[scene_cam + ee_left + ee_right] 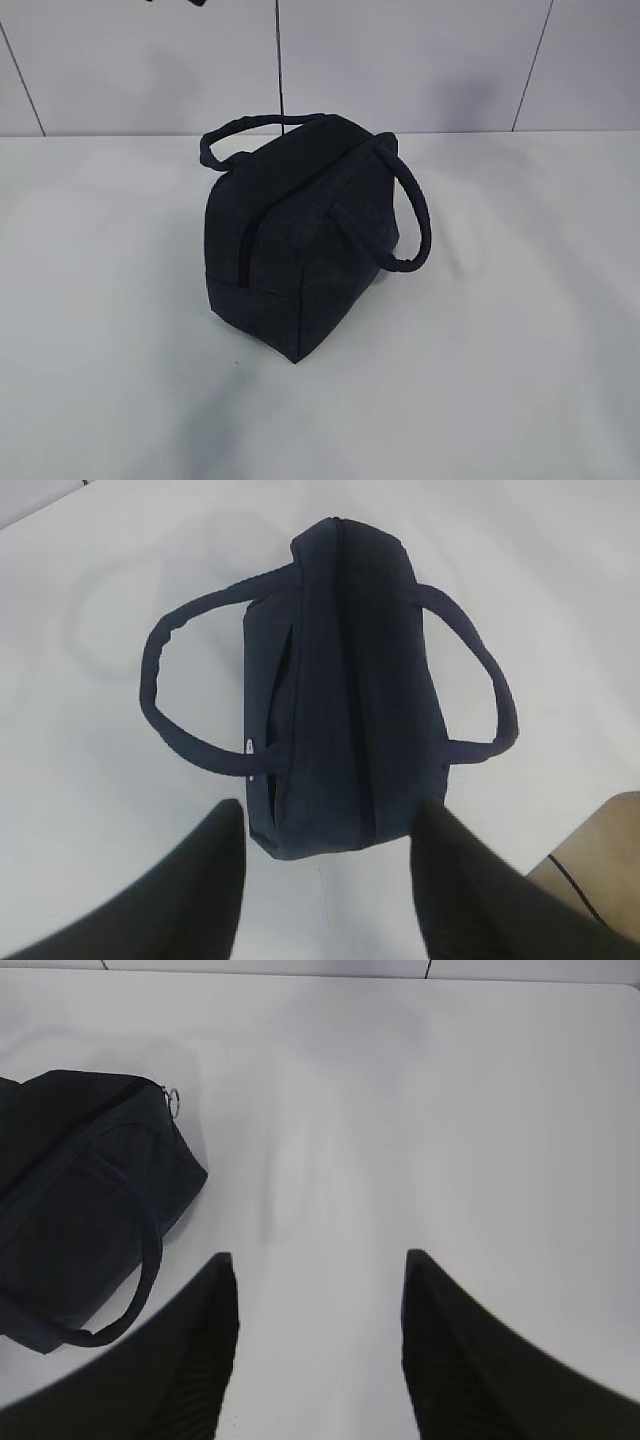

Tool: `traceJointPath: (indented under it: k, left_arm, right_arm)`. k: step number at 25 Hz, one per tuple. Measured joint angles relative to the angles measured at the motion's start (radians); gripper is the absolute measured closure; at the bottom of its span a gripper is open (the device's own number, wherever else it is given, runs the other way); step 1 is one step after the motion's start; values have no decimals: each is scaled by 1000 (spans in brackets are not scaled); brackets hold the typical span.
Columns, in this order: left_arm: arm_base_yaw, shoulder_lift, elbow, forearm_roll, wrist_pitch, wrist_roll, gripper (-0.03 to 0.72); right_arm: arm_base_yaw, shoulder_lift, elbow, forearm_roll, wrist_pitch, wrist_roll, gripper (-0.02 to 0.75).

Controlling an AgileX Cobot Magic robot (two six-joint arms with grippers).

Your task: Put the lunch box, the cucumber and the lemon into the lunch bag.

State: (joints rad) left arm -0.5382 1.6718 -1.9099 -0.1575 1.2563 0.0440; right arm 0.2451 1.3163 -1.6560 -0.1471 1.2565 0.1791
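The dark navy lunch bag [305,235] stands on the white table with its zipper shut and its two loop handles hanging out to the sides. In the left wrist view the lunch bag [340,680] lies straight below and ahead of my left gripper [330,825], which is open and empty above the bag's near end. My right gripper [315,1270] is open and empty over bare table; the lunch bag [80,1200] sits to its left, with the metal ring pull [174,1099] at its far end. The lunch box, cucumber and lemon are out of view. Just the tips of a gripper show at the top edge of the exterior view.
A white table [520,330] carries the bag, with a pale tiled wall [420,60] behind it. A wooden surface with a dark cable [595,855] shows past the table's edge in the left wrist view.
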Motion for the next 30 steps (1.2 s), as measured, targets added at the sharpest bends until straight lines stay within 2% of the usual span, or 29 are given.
traceJointPath:
  k: [18,24,30]
  left_arm:
    - [0,-425,213,53,4,-2,316]
    - [0,-581,351,52,5,-2,316]
    - [0,-784,547,46,-15,-2,316]
  right_arm:
    - [0,-556,432,6,11,-6,332]
    - [0,-714,499,6,14,-6,332]
    - [0,-848,561,6,19,-6,332]
